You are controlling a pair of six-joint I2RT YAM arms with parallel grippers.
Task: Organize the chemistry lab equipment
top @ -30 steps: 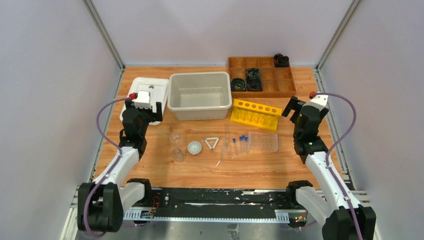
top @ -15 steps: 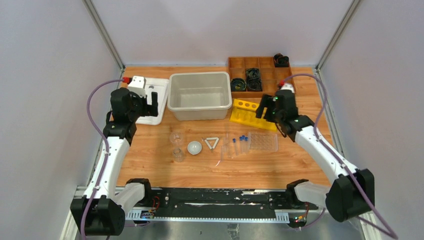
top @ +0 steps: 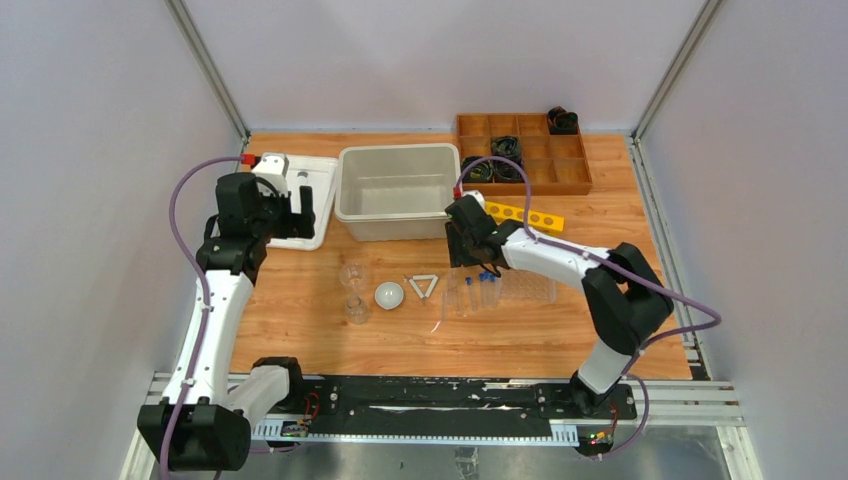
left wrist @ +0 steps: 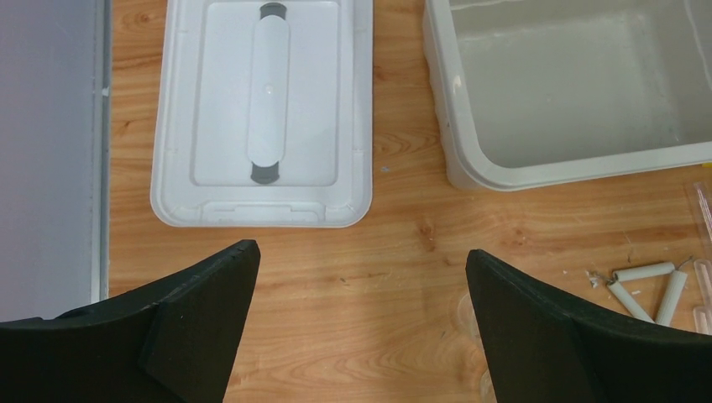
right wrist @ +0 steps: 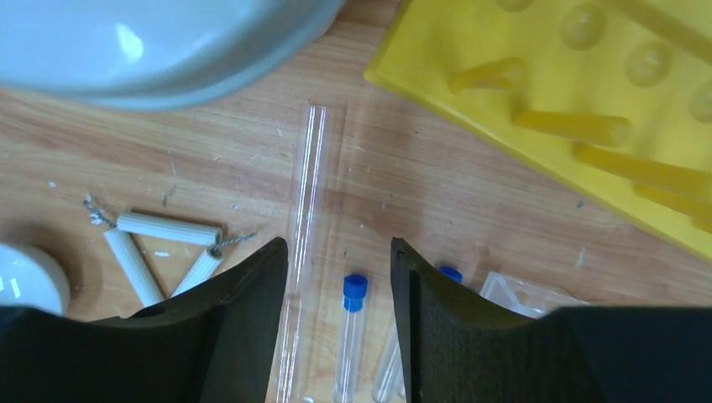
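The wooden tabletop (top: 330, 335) filled the middle of the overhead view. At its upper centre stood a pale tub (top: 398, 228), with a divided wooden tray (top: 540, 187) to the upper right and a white lid (top: 312, 200) lying flat to the left of the tub. A yellow rack (top: 530, 215) lay just right of the tub.

The left claw (top: 300, 210) hung over the near edge of the lid, its fingers spread wide and holding nothing. In its own view the lid (left wrist: 264, 109) sat in the upper left and the white triangle (left wrist: 646, 285) at the lower right edge, close against the right finger.

The right claw (top: 465, 250) hung at the tub's near right corner, over the far ends of the tubes. Its fingers stood a little apart, gripping nothing.

A clear tray (top: 530, 285) lay right of centre. Two small beakers (top: 352, 275) stood left of centre, with the round white dish (top: 389, 295) beside them and the triangle (top: 424, 286) next to it on the right. The blue-capped tubes (top: 480, 290) lay just left of the clear tray.

In the right wrist view, one tube (right wrist: 353, 336) lay in line with the gap between the fingers. The thin rods (right wrist: 302, 252) ran beside the left finger.
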